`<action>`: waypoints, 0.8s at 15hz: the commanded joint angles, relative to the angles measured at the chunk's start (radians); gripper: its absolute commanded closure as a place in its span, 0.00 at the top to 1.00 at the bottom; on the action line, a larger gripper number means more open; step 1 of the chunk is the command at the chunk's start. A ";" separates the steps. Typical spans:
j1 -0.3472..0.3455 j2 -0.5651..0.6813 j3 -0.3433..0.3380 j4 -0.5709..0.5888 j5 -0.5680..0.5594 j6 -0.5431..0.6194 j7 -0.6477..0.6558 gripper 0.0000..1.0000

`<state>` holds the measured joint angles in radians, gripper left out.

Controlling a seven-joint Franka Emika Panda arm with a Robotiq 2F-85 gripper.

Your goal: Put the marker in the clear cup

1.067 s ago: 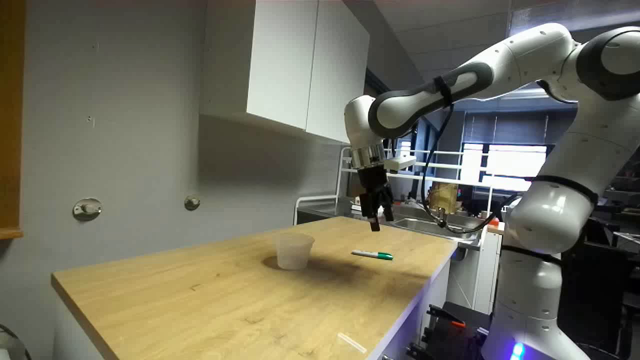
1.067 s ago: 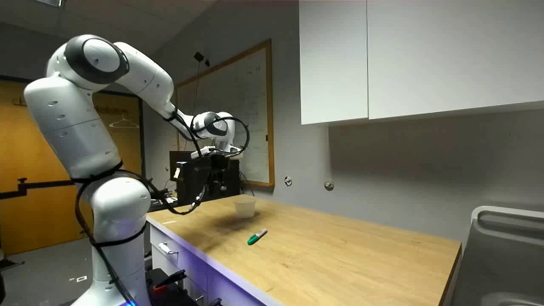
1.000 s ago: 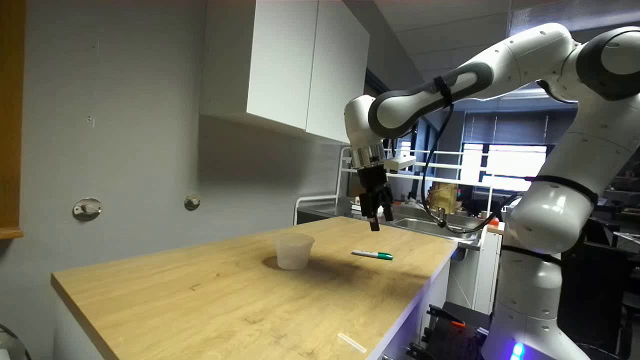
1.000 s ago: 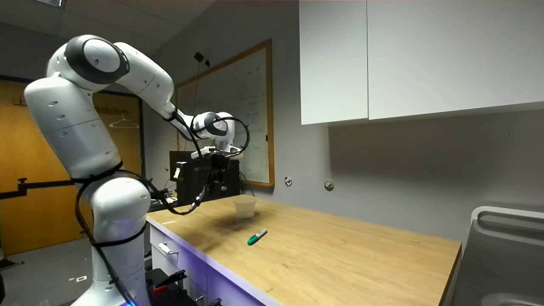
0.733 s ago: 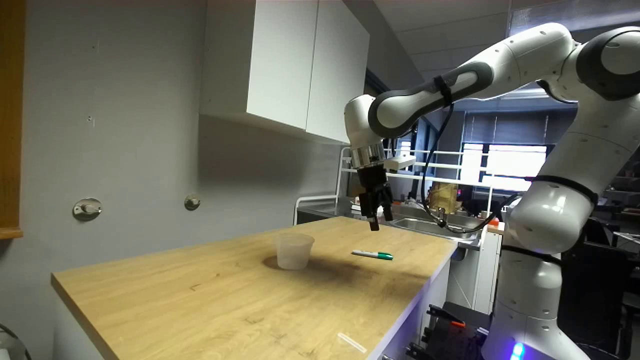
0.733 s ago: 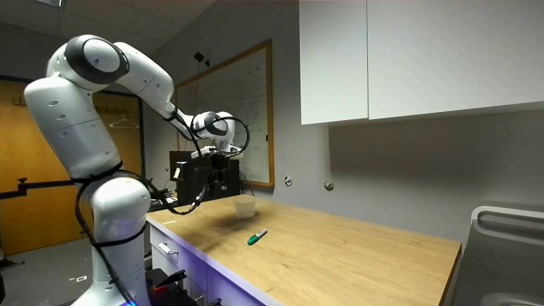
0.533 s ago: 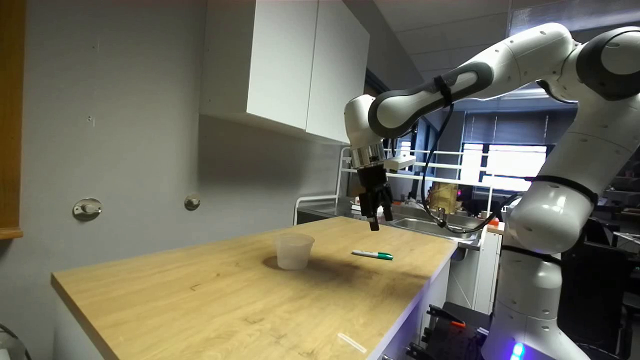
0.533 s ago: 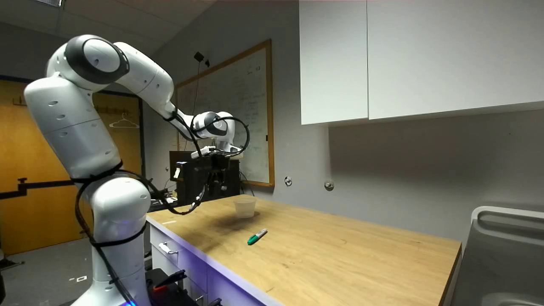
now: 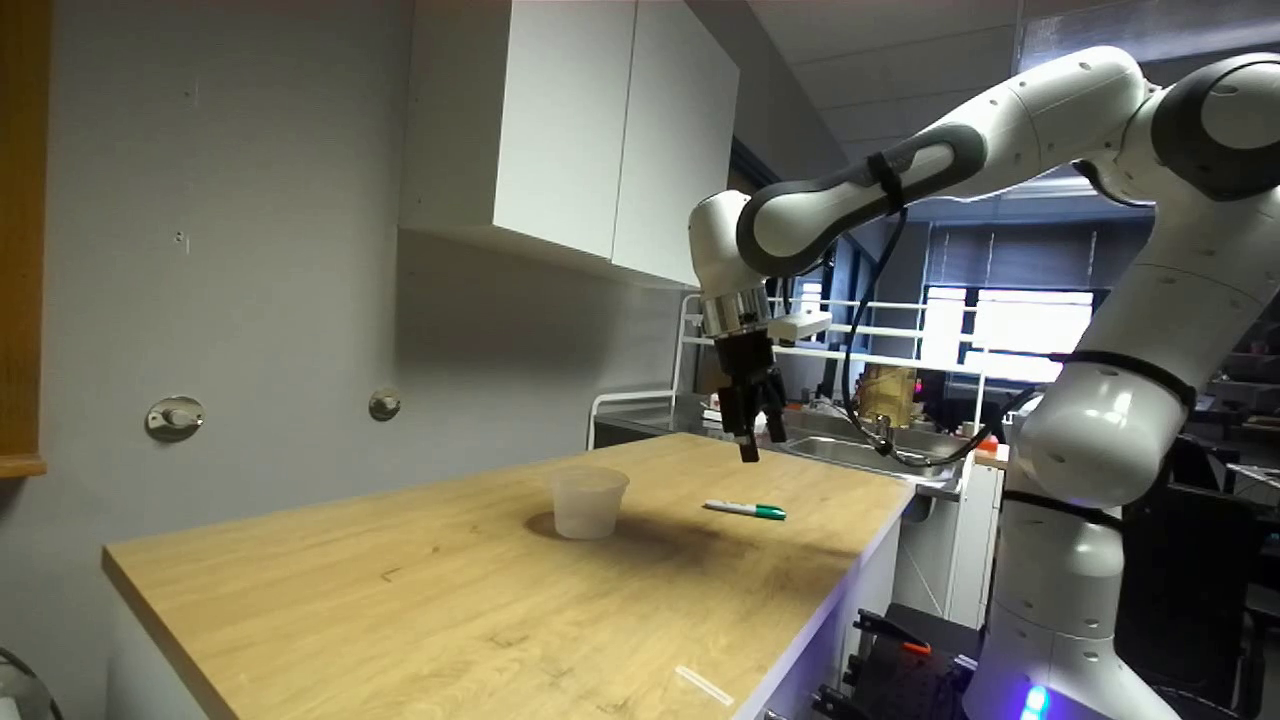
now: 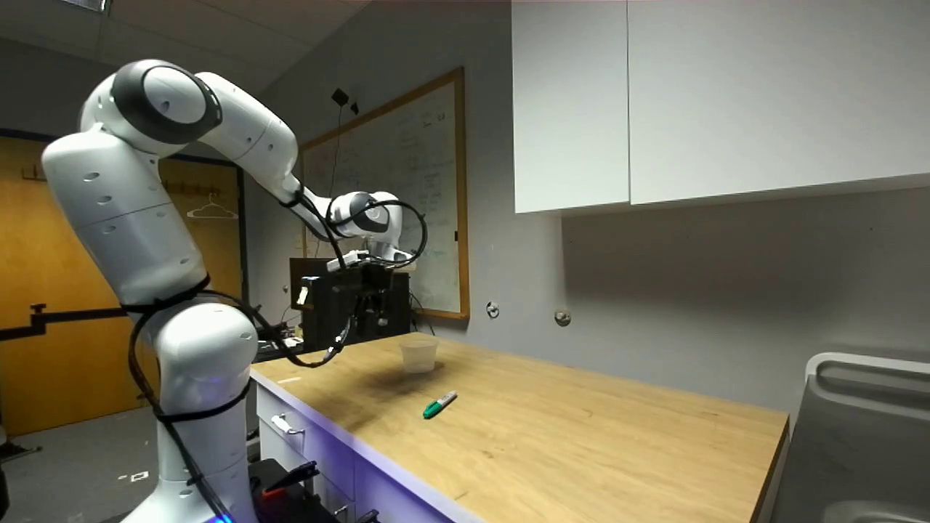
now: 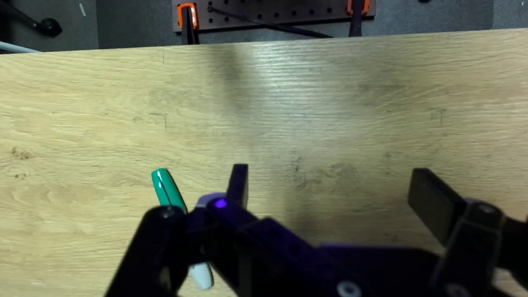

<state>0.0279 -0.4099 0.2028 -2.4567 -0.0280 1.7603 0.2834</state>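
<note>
Marker (image 10: pixel 440 404) lies on the counter (image 10: pixel 581 450), in from the edge by the robot (image 10: pixel 207 341). It looks light, hard and slippery, best pinched at its middle. The gripper (image 11: pixel 331 181) is spread wide.

Your arm (image 9: pixel 1190 300) bent at elbow (image 9: pixel 1240 115), forearm (image 9: pixel 1050 110) sloping down to wrist (image 9: pixel 715 240) in both exterior views. Your gripper (image 11: pixel 330 187) hangs below wrist, pointing down, slightly tilted; in wrist view you see its dark fingers (image 11: pixel 433 204) spread wide apart. Blue light (image 9: pixel 1036 698) glows on base (image 9: pixel 1070 645).
</note>
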 commanded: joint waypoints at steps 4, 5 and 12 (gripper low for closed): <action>-0.003 0.048 -0.045 0.018 -0.022 0.010 -0.002 1.00; -0.008 0.059 -0.054 0.022 -0.027 0.016 -0.008 1.00; -0.030 0.137 -0.172 0.030 -0.065 0.130 -0.227 1.00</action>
<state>0.0082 -0.3127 0.0756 -2.4534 -0.0769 1.8583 0.1687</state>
